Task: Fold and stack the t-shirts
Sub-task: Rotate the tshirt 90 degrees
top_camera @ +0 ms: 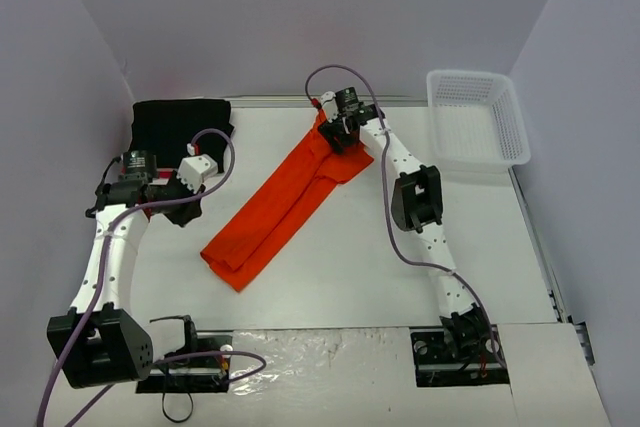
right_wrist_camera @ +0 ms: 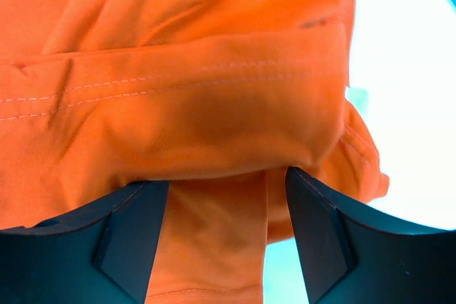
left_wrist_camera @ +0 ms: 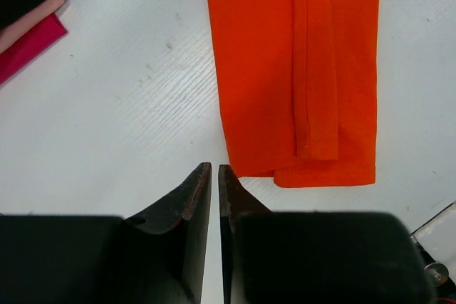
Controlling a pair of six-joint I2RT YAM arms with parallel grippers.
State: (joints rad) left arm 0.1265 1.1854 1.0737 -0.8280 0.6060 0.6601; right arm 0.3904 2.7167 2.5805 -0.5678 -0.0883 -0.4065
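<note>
Top external view: table (top_camera: 330,287) with the orange t-shirt (top_camera: 285,207) folded into a long strip across its middle.
The strip's long axis runs 7 to 1 o'clock, hemmed end at 7; bare tabletop flanks it, widest toward 4 o'clock. The black t-shirt (top_camera: 180,125) lies at the 10 o'clock corner, the white basket (top_camera: 478,117) at 2 o'clock. The right gripper (right_wrist_camera: 228,190), jaws apart, straddles the strip's 1 o'clock end unclamped; the left gripper (left_wrist_camera: 214,176), closed and empty, hovers just short of the hem.

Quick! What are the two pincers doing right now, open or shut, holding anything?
Left pincer: shut, holding nothing.
Right pincer: open, jaws apart around a fold of the orange t-shirt, not pinching it.
</note>
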